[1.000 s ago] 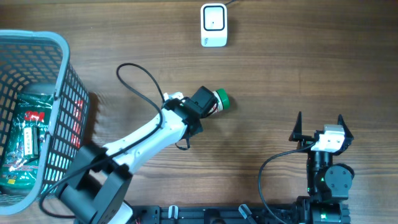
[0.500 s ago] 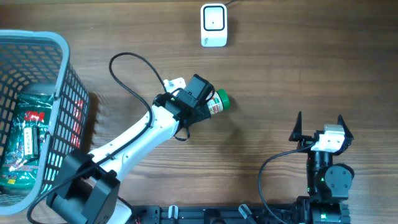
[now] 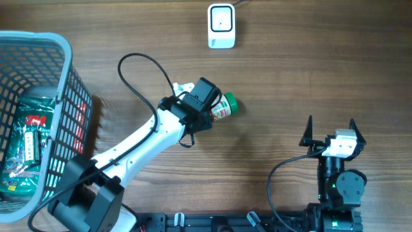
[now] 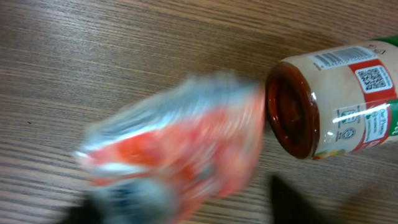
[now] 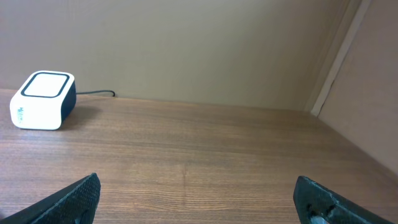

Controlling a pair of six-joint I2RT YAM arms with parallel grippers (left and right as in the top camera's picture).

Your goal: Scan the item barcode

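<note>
I see open bench (image 3: 290, 77) between the jar (image 3: 226, 106) and the scanner (image 3: 221, 26); the basket (image 3: 61, 96) stands at the left edge. The left arm reaches diagonally, and the left end effector (image 3: 211, 111) is at the jar, which lies on its side. I cannot tell whether it grips. The right end effector (image 3: 331, 131) is spread wide. The jar's label shows a barcode and a QR code.

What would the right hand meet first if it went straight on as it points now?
Nothing near, it seems: the right hand points over bare table; the white scanner stands off to the left. Beyond, only the wall.
</note>
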